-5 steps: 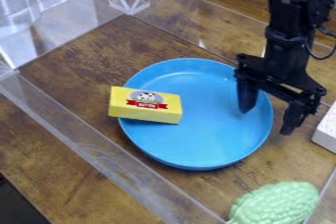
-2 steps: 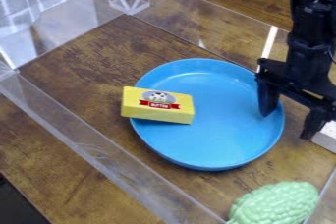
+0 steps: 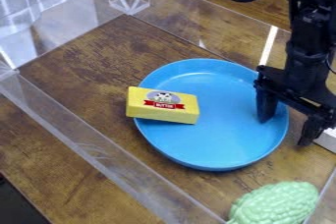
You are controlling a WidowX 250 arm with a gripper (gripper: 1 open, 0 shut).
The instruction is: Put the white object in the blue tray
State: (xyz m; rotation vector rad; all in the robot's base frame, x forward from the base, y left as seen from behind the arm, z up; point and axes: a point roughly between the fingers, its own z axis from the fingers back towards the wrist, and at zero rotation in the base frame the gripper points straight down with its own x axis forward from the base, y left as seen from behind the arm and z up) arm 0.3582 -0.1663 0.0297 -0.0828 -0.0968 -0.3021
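Note:
The blue tray [image 3: 178, 141] lies in the middle of the wooden table. My gripper [image 3: 292, 118] points down at the tray's right side and is open, with the tray's right rim between its fingers. One finger [image 3: 266, 105] stands over the tray's right inner part, and the other finger [image 3: 315, 130] stands just outside the rim. The white object [image 3: 329, 138] shows only as a small sliver at the right edge of the view, right beside that outer finger, and most of it is cut off.
A yellow block with a red-and-white label [image 3: 164, 105] rests on the tray's left part. A bumpy light-green lump [image 3: 276, 204] sits at the bottom right. Clear plastic walls [image 3: 66, 120] fence the table on the left and front.
My gripper has shifted right and a little lower, staying open. The tray with the yellow block on it has slid slightly right. Less of the white object shows now.

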